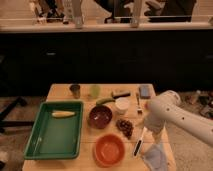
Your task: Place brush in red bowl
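gripper (150, 129) hangs just above the brush (138, 145) on the bench (60, 92), jaws spread wide; closing off-centre could flick the slim handle aside, away from the red bowl (109, 150)

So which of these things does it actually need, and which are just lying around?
Needed: brush, red bowl, the robot's hand poised by the brush.
Lying about: green tray, maroon bowl, white cup, grapes, scrub brush, fork, sponge, cloth.
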`<act>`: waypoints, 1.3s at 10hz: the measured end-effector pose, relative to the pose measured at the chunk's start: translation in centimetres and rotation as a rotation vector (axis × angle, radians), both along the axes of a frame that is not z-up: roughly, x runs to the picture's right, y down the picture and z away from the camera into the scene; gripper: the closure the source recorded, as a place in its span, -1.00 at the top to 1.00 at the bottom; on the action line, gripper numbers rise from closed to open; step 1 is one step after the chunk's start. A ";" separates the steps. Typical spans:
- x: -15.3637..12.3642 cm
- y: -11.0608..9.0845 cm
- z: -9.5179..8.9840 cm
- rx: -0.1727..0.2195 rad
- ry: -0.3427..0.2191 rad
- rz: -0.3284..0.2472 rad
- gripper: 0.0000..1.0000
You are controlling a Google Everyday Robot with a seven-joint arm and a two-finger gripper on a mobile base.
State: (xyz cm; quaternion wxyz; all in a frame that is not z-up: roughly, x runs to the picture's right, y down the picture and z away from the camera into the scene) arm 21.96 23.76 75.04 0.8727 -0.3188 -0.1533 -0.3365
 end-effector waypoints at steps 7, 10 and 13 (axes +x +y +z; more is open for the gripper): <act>0.7 1.6 1.0 0.018 0.026 0.016 0.60; 0.4 1.9 1.4 0.003 0.021 0.000 0.60; 0.5 2.3 1.7 -0.017 0.027 -0.009 0.60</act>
